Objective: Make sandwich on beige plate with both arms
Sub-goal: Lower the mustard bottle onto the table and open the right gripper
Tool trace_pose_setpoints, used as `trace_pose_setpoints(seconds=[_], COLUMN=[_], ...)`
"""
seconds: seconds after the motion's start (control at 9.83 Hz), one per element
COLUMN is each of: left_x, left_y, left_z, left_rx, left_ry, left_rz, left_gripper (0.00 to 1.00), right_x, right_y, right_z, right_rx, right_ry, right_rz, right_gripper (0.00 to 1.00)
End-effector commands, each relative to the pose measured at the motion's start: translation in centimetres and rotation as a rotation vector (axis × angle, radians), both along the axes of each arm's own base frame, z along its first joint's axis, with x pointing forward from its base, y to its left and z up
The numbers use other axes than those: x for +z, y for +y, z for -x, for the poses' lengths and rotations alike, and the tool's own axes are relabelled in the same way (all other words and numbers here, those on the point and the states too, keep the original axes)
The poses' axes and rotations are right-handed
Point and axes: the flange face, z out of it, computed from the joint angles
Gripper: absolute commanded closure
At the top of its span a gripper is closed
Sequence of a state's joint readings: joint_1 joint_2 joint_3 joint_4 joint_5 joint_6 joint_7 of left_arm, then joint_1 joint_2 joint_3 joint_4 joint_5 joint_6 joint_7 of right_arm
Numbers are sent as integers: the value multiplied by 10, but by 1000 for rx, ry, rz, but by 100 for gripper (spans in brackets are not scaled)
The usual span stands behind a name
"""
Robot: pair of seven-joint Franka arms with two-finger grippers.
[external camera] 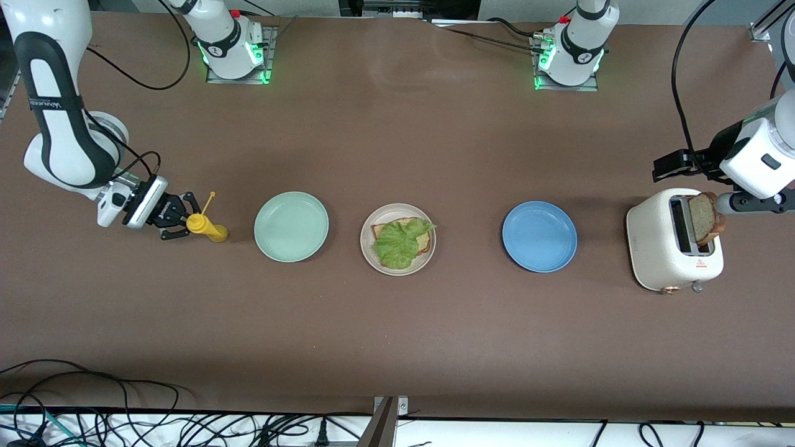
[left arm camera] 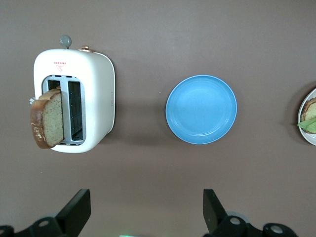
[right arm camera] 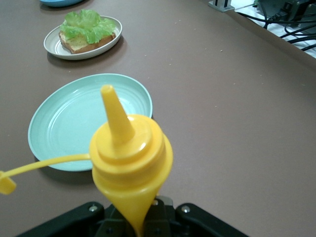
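Observation:
The beige plate (external camera: pixel 427 259) lies mid-table with one brown bread slice (external camera: pixel 380 230) on it and a ruffled lettuce leaf (external camera: pixel 400 243) on top. A second bread slice (external camera: pixel 707 218) stands in a slot of the white toaster (external camera: pixel 664 254) at the left arm's end. My left gripper (external camera: pixel 674 164) hangs open in the air beside the toaster, nothing between its fingers (left arm camera: pixel 79 210). My right gripper (external camera: pixel 185 218) is shut on a yellow squeeze bottle (external camera: pixel 208 228) at the right arm's end; its uncapped nozzle (right arm camera: pixel 113 111) points up.
A mint-green plate (external camera: pixel 291 226) lies between the bottle and the beige plate. A blue plate (external camera: pixel 539 236) lies between the beige plate and the toaster. Cables hang along the table edge nearest the front camera.

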State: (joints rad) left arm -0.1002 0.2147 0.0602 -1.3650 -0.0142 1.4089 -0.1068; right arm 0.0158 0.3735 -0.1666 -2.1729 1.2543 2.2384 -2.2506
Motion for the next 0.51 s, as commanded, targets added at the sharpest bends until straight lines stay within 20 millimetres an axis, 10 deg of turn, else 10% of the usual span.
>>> trace_pose_setpoints(seconds=[0.0, 0.2, 0.31, 0.41], left_x=[0, 0, 0, -1], left_y=[2, 3, 3, 3], left_z=[1, 1, 1, 1], left_rx=[-14, -16, -16, -16], left_ry=[8, 8, 8, 8], left_rz=[25, 24, 21, 21], left_gripper=[0, 0, 0, 0], right_x=[-11, -23, -24, -26], right_y=[1, 2, 2, 2], right_z=[7, 11, 11, 11], right_rx=[1, 29, 34, 24], right_ry=[-31, -35, -37, -26], right_rz=[-10, -2, -1, -5], right_gripper=[100, 100, 76, 3])
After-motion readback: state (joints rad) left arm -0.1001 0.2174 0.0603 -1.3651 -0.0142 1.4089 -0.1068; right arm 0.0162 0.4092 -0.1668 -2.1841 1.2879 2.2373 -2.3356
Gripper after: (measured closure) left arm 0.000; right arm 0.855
